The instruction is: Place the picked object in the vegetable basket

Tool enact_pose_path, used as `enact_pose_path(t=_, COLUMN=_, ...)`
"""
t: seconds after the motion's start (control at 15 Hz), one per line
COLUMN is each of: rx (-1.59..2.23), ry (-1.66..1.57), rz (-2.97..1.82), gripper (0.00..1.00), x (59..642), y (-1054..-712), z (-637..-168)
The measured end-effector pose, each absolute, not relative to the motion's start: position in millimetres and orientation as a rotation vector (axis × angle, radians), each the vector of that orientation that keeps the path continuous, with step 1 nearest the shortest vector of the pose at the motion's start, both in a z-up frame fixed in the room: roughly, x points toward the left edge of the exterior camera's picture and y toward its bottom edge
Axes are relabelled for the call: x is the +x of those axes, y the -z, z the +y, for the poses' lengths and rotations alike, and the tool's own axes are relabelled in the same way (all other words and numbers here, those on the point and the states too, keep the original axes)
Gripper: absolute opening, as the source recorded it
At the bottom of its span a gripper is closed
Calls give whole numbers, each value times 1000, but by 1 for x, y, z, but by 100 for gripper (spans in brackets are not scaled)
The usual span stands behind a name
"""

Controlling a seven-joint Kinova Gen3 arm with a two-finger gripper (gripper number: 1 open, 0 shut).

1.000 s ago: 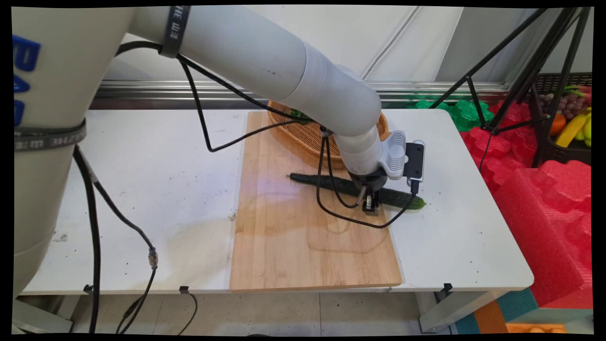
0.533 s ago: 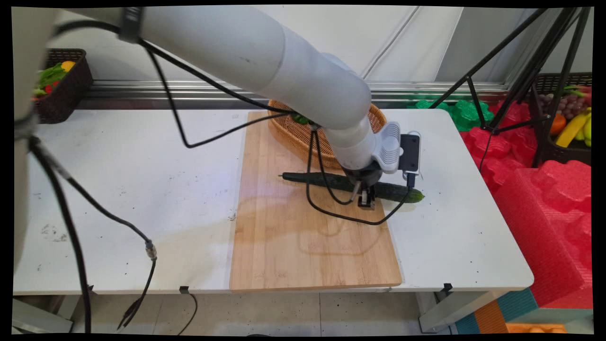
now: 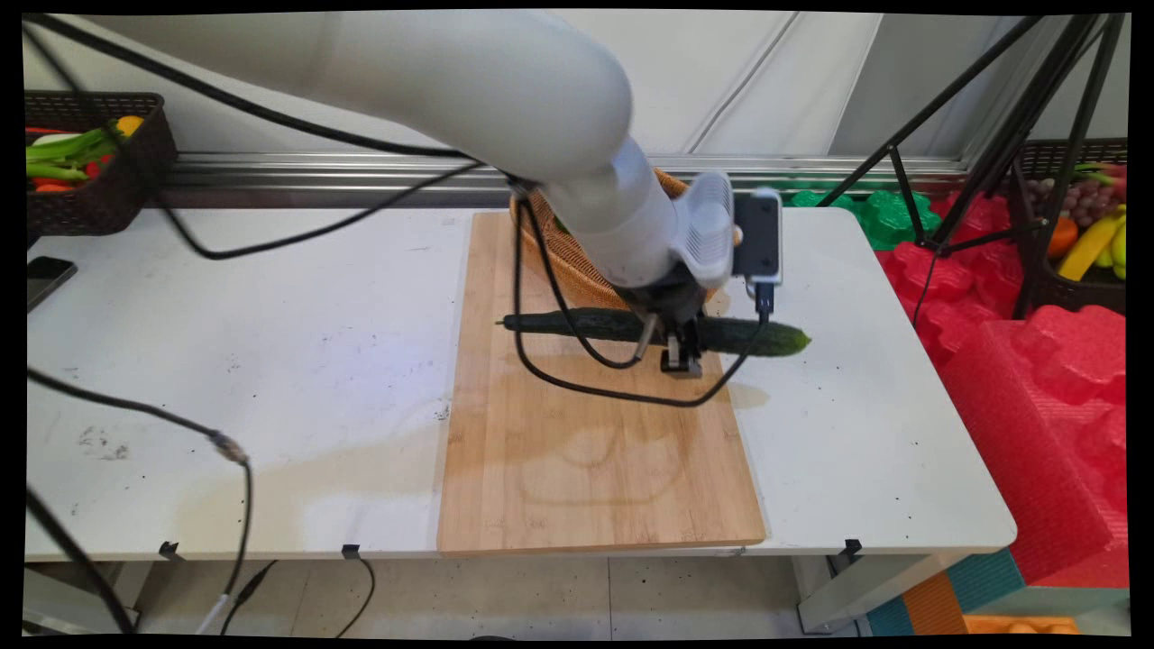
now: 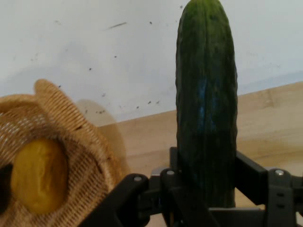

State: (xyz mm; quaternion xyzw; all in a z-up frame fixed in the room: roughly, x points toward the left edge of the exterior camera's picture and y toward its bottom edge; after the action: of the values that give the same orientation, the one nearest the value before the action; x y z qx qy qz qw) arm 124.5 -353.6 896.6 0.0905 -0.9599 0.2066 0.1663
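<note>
A long dark green cucumber [image 3: 586,324] hangs level above the wooden cutting board [image 3: 577,460], held near its right third by my gripper [image 3: 681,347], which is shut on it. Its shadow falls on the board and table below. In the hand view the cucumber [image 4: 206,104] rises straight up from between the black fingers [image 4: 251,177]. Just behind it sits a woven wicker basket [image 3: 577,261], mostly hidden by the arm. The basket [image 4: 71,151] shows at the hand view's lower left with a yellow item [image 4: 38,175] inside.
A dark basket of vegetables [image 3: 86,158] stands at the table's back left, with a black phone [image 3: 45,275] near the left edge. Tripod legs [image 3: 974,144], red foam [image 3: 1037,361] and a fruit crate [image 3: 1082,225] stand to the right of the table. Black cables [image 3: 613,383] dangle under the wrist.
The gripper has risen with the cucumber, lifting it off the board and carrying it slightly left and back toward the wicker basket. The cucumber has turned from slanted to level.
</note>
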Motion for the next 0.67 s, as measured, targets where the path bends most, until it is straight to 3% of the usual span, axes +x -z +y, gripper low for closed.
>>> enact_pose_path(t=0.33, rx=457, ry=-620, rz=-2637, gripper=0, x=150, y=-943, z=-337)
enact_pose_path(t=0.67, rx=729, ry=-690, rz=-2505, gripper=0, x=176, y=-974, z=-353)
